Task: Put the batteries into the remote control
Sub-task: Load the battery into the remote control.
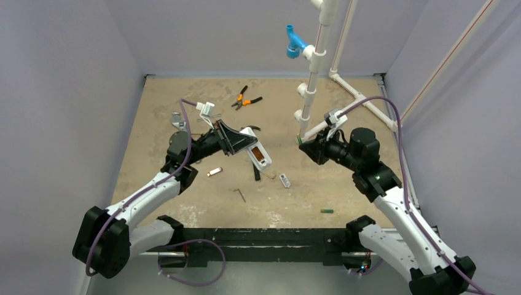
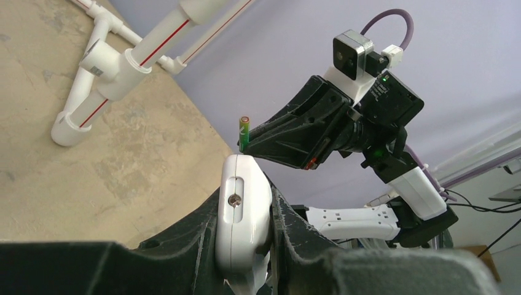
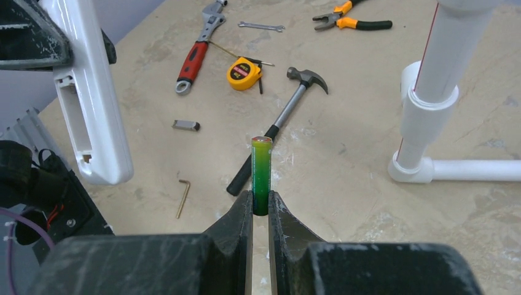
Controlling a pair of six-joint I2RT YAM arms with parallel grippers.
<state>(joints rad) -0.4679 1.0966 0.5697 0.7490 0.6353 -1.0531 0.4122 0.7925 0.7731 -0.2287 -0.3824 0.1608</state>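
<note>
My left gripper (image 1: 236, 140) is shut on the white remote control (image 1: 258, 153) and holds it above the table; in the left wrist view the remote's end (image 2: 242, 209) sits clamped between the fingers. Its open battery bay faces the right wrist camera (image 3: 92, 104). My right gripper (image 1: 304, 143) is shut on one green battery (image 3: 261, 175), which stands upright out of the fingertips, a short gap right of the remote; it also shows in the left wrist view (image 2: 244, 130). The second green battery (image 1: 327, 211) lies on the table near the front right.
A hammer (image 3: 282, 123), tape measure (image 3: 244, 72), red-handled wrench (image 3: 196, 52), orange pliers (image 3: 350, 21), hex key (image 3: 183, 196) and silver clip (image 3: 185, 125) lie on the table. A white pipe frame (image 1: 313, 74) stands at the back right. A small grey piece (image 1: 284, 180) lies mid-table.
</note>
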